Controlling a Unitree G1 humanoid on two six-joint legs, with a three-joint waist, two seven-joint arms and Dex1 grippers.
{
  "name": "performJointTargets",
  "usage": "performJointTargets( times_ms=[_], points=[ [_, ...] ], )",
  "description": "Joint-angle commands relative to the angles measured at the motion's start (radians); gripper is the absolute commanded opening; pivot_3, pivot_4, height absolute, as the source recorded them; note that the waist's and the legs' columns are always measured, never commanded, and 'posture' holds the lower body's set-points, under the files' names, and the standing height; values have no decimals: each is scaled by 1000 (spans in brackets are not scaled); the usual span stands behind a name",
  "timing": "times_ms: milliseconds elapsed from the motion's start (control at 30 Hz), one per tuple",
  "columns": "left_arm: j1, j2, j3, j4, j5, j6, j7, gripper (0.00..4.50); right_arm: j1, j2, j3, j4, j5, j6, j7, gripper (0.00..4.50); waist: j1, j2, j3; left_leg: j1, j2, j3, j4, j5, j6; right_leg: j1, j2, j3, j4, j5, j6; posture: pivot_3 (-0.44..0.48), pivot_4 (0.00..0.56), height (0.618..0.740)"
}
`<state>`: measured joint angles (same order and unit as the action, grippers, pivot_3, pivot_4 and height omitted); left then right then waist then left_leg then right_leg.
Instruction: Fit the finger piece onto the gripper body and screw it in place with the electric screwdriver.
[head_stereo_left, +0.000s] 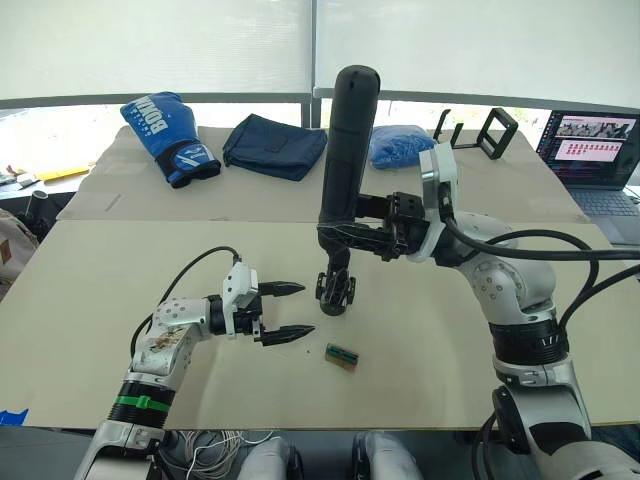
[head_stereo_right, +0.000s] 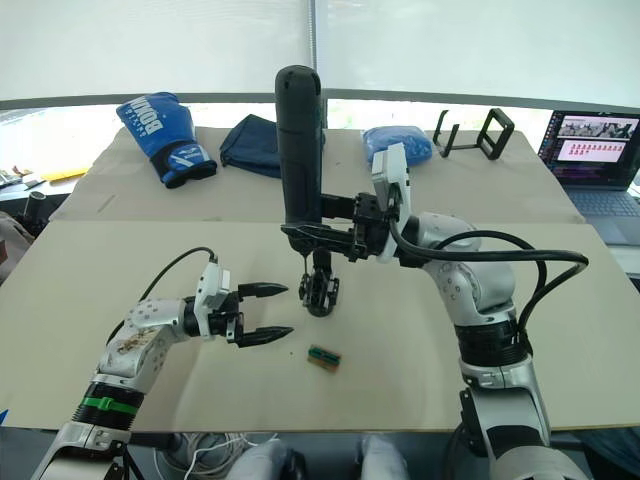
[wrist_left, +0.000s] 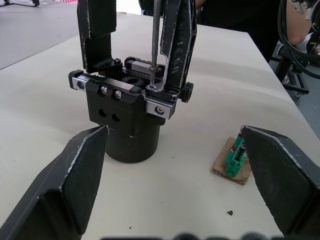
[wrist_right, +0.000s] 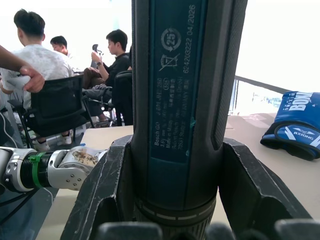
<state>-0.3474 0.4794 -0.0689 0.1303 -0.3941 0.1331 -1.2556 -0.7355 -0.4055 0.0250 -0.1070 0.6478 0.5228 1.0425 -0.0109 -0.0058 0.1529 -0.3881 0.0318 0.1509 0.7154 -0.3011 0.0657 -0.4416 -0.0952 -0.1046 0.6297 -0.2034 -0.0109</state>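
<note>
We find the right end effector (head_stereo_left: 352, 232) clenched on the upright long black cylindrical electric screwdriver (head_stereo_left: 345, 140), bit down onto the small black gripper body (head_stereo_left: 335, 290); left end effector (head_stereo_left: 292, 310), released, flanks it.

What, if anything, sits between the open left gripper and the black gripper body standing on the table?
Nothing visible. The left gripper is open, facing the black round-based gripper body across bare table. The small green block lies off to one side, out of the path.
</note>
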Motion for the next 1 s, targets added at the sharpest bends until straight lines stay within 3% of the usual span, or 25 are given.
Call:
performJointTargets(
  times_ms=[33, 1000],
  points=[
    [-10, -1, 5, -11, -5, -19, 1, 4500, -35, -7, -30, -27, 12, -33, 8, 1940, 0, 0, 0, 0, 0, 0, 0, 0, 0, 0, 0, 0, 0, 0, 0, 0, 150, 740],
    [-29, -23, -3, -6, 2, -22, 18, 4500, -16, -8, -32, -40, 12, -3, 0, 1940, 0, 0, 0, 0, 0, 0, 0, 0, 0, 0, 0, 0, 0, 0, 0, 0, 150, 740]
  ],
)
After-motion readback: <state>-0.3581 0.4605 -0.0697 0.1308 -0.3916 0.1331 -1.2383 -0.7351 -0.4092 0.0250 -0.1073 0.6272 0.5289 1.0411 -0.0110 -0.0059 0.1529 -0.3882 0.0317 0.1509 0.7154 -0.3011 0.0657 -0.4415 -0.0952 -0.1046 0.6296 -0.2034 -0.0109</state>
